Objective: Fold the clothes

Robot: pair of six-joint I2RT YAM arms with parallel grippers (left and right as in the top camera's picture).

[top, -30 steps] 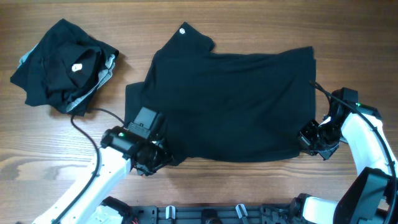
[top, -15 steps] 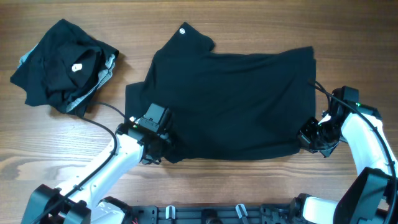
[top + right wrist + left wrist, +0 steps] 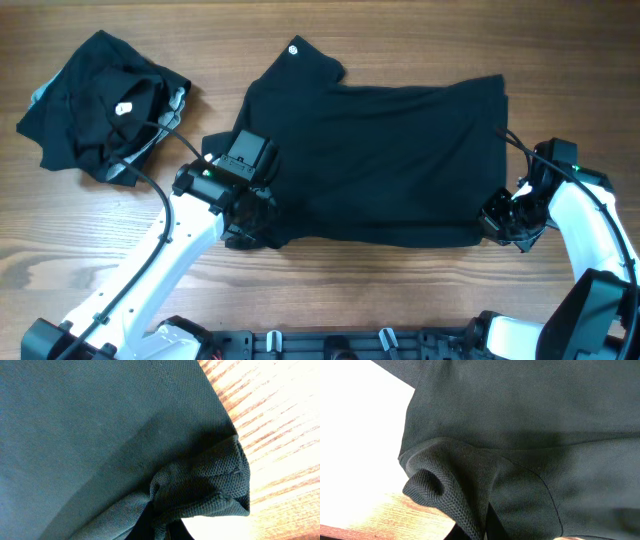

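The shirt (image 3: 380,150) is lying spread in the middle of the table (image 3: 400,300), and bare wood is leaving open room along its near edge. The left gripper (image 3: 250,225) is pinching the near left corner and the right gripper (image 3: 500,222) the near right corner, both closed on bunched cloth. The wrist views are showing a fine knitted weave. The bundle (image 3: 100,105), black with grey trim, is sitting well apart at the far left. Folds are hiding the fingers.

A wooden tabletop (image 3: 400,300) with brown grain fills the whole view; a black rail (image 3: 380,345) with clips lies along its near edge.
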